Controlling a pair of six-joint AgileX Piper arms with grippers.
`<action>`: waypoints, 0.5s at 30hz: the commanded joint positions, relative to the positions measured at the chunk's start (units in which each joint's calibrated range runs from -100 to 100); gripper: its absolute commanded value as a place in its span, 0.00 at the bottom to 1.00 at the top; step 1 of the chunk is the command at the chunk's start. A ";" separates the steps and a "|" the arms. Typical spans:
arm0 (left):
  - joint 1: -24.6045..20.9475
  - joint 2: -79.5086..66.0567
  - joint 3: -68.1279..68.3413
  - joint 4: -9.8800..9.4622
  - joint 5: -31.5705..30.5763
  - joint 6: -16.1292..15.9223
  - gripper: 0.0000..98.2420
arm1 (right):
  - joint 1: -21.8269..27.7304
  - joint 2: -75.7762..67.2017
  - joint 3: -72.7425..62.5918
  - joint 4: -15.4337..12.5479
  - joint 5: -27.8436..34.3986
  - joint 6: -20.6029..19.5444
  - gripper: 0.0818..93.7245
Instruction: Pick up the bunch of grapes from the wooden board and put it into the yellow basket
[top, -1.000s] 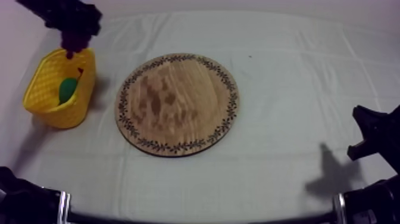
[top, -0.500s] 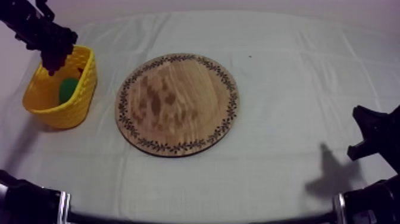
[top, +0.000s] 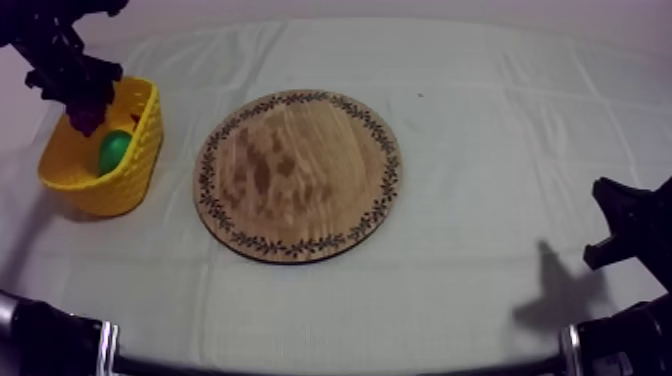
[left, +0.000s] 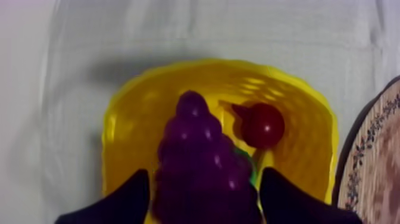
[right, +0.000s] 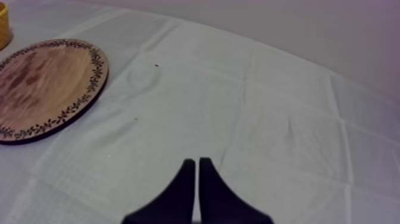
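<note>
My left gripper (top: 85, 112) hangs over the yellow basket (top: 132, 160) at the table's left, opening around the purple bunch of grapes (left: 199, 158). In the left wrist view the grapes sit between my two black fingers (left: 128, 199), directly above the basket (left: 297, 113). A small red fruit (left: 263, 125) lies inside it, and a green fruit (top: 113, 151) shows in the basket from above. The round wooden board (top: 298, 175) lies bare at the table's middle. My right gripper (right: 197, 170) is shut on nothing, low at the right side (top: 625, 225).
The board's patterned rim (left: 372, 161) lies close to the basket's right side. In the right wrist view the board (right: 41, 83) is far off, with creased cloth (right: 268, 119) between.
My left gripper has carried the grapes leftward from the basket's far rim and lowered them over the basket. The right arm has not moved.
</note>
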 joint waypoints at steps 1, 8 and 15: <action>-0.14 0.20 -0.23 0.04 -0.16 0.41 0.83 | -0.02 -0.01 -0.03 -0.04 -0.03 -0.01 0.00; -0.47 0.19 -0.31 0.10 -1.61 0.73 0.95 | -0.02 -0.01 -0.03 -0.04 -0.03 -0.01 0.00; -0.76 -2.72 -0.03 0.10 -1.82 -3.59 0.78 | -0.02 -0.01 -0.03 -0.04 -0.03 -0.01 0.00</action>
